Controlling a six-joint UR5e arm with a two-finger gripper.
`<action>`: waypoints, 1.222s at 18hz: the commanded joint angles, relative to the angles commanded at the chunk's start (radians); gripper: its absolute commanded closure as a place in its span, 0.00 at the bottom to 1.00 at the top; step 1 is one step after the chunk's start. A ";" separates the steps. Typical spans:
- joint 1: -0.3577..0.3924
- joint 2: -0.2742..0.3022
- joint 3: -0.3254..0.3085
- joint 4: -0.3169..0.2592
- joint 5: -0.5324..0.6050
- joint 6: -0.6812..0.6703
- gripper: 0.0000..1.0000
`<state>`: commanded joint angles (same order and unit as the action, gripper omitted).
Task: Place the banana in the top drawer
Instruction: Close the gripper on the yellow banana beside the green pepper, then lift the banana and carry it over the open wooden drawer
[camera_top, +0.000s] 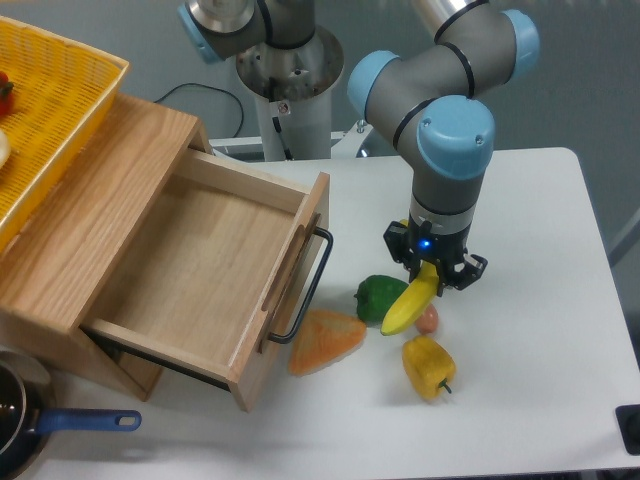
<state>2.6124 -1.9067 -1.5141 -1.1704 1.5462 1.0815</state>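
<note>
The banana (410, 303) is long, curved and yellow. It hangs tilted from my gripper (433, 272), which is shut on its upper end, right of the drawer. Its lower tip sits just above the green pepper. The top drawer (200, 260) is a light-wood box, pulled open, with a black wire loop handle (305, 290) on its front panel. Its inside is bare wood. The gripper is to the right of the drawer's front, about a hand's width from the handle.
A green pepper (377, 296), an orange wedge (325, 340), a yellow bell pepper (428, 366) and a small pinkish item (428, 320) lie on the white table by the gripper. A yellow mesh basket (50, 110) sits on the cabinet top. A blue-handled pan (30, 425) is at the front left.
</note>
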 joint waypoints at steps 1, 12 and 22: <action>-0.003 0.000 -0.002 0.000 0.003 -0.002 0.63; -0.012 0.003 0.011 -0.003 -0.003 -0.075 0.63; -0.074 0.095 0.043 -0.133 -0.005 -0.161 0.63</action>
<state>2.5387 -1.8117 -1.4712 -1.3037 1.5417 0.9204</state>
